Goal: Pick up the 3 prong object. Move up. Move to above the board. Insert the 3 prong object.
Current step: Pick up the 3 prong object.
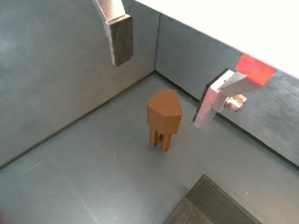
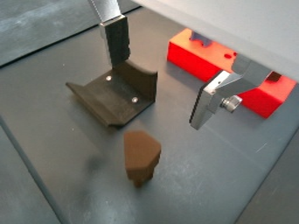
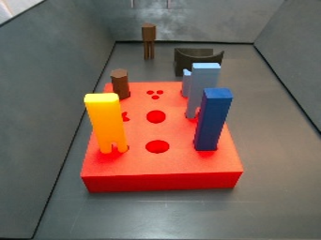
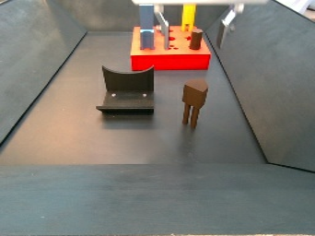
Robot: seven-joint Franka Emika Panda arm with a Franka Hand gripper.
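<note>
Three-prong object, a dark-brown five-sided post (image 4: 194,101), stands upright on the grey floor on its small prongs, untouched. Also seen in both wrist views (image 1: 163,121) (image 2: 140,158) and far back in a side view (image 3: 148,39).

Gripper (image 1: 170,70) hangs above the post, jaws spread wide, nothing between them. Flat silver fingers with dark pads (image 2: 117,41) sit on either side of open space, the post below them and apart from both.

Red square board with round holes (image 3: 157,136) lies flat, well apart from the post. It carries a yellow block (image 3: 105,122), a tall blue block (image 3: 213,119), a grey-blue block (image 3: 201,82) and a short brown cylinder (image 3: 120,83) (three small holes show near the cylinder).

Dark grey arch-shaped piece (image 4: 128,90) lies on the floor beside the post, not touching it, between post and board in a wrist view (image 2: 114,91).
</note>
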